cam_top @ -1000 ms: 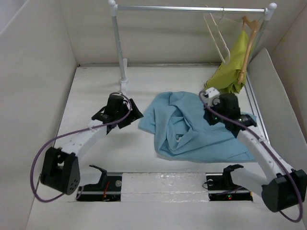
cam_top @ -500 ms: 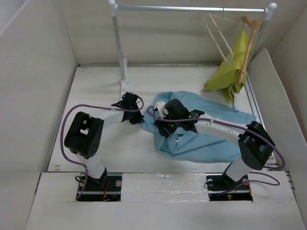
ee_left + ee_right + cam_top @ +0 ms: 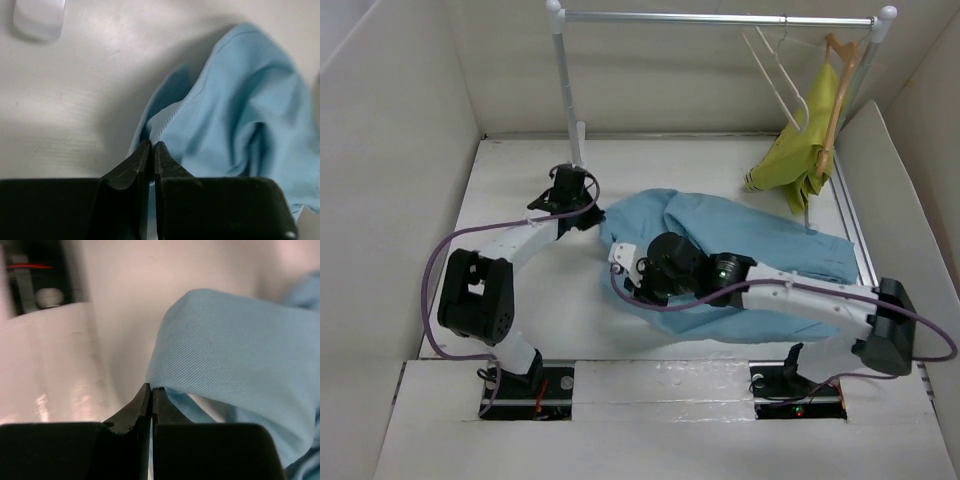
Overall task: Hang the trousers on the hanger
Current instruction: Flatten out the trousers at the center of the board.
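Note:
The light blue trousers [image 3: 760, 255] lie spread across the middle of the table. My left gripper [image 3: 591, 214] is shut on their far-left edge, and the left wrist view shows the hem [image 3: 165, 120] pinched at the tips of my left gripper [image 3: 151, 145]. My right gripper [image 3: 634, 290] is shut on a fold at the trousers' near-left edge; the right wrist view has that fold [image 3: 235, 347] rising from my right gripper [image 3: 151, 388]. The cream-white hanger [image 3: 775, 75] hangs empty on the rail at the back right.
A metal rail [image 3: 720, 17] on a white pole [image 3: 565, 90] spans the back. A tan wooden hanger [image 3: 836, 95] carrying a yellow-green garment [image 3: 800, 140] hangs to the right of the white one. Side walls enclose the table. The pole's base [image 3: 39, 20] is near my left gripper.
Both grippers have closed on the trousers. The left one drew its edge back and left, the right one swung to the near left with its fold, and the cloth has spread out.

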Robot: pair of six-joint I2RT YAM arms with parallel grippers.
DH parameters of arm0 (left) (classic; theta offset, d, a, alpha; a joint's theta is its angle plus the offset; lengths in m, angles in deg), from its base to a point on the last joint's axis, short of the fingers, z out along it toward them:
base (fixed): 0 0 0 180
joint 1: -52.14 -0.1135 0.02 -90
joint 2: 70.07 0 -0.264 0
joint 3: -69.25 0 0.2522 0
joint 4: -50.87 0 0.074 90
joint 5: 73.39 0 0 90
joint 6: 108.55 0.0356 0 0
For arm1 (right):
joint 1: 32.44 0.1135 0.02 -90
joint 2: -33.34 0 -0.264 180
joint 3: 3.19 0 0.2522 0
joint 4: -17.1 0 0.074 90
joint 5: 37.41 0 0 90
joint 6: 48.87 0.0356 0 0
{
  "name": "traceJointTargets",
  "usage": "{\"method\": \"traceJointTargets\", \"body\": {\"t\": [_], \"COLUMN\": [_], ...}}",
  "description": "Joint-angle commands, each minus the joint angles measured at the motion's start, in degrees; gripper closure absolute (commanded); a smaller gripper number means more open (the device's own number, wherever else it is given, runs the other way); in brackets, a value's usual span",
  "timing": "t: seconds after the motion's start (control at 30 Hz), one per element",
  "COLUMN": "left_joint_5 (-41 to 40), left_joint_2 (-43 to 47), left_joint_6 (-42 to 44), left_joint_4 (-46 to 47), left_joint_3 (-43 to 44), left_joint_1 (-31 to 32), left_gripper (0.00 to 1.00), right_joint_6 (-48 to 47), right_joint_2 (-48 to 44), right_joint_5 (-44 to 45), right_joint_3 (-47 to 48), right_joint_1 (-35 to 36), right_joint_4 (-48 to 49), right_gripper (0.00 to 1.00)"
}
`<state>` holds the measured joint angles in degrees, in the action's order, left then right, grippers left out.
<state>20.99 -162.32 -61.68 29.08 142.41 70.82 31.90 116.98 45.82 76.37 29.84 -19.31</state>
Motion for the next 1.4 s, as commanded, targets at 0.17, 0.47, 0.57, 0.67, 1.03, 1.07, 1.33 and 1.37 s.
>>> {"method": "traceJointTargets", "body": {"t": [0.17,0.47,0.57,0.67,1.03,1.07,1.33,1.37], "left_joint_5": [-10.68,-19.58,-24.32,-28.09,-29.78,-29.52,-25.06,-24.25], "left_joint_2": [5.58,11.04,6.22,7.86,7.44,5.52,-16.27,-20.65], "left_joint_6": [2.61,8.76,8.86,9.03,13.07,13.95,15.54,15.62], "left_joint_4": [-5.57,-12.24,-23.38,-26.33,-28.36,-27.05,-28.42,-32.97], "left_joint_3": [16.86,34.87,42.70,42.21,40.63,40.28,54.28,57.03], "left_joint_1": [-0.04,-1.10,-1.10,0.83,-3.89,-4.96,-18.58,-20.07], "left_gripper": [1.00,1.00,1.00,1.00,1.00,1.00,0.45,0.29], "right_joint_6": [-5.26,-10.19,-9.76,-7.74,-7.11,-5.81,-1.23,-1.05], "right_joint_2": [-3.95,5.84,0.84,-5.73,-18.41,-19.29,-33.43,-34.15], "right_joint_5": [-24.52,-22.53,-18.22,-15.04,-11.09,-6.12,-5.09,-5.71], "right_joint_3": [-8.75,-3.93,-4.01,-5.33,-6.21,-6.04,-12.70,-13.24], "right_joint_1": [3.37,3.90,3.90,0.66,-13.23,-14.20,-36.67,-38.36], "right_joint_4": [1.56,-3.09,-4.94,-5.56,-11.09,-12.23,-14.70,-14.87], "right_gripper": [1.00,0.99,0.88,0.83,0.33,0.35,0.98,0.92]}}
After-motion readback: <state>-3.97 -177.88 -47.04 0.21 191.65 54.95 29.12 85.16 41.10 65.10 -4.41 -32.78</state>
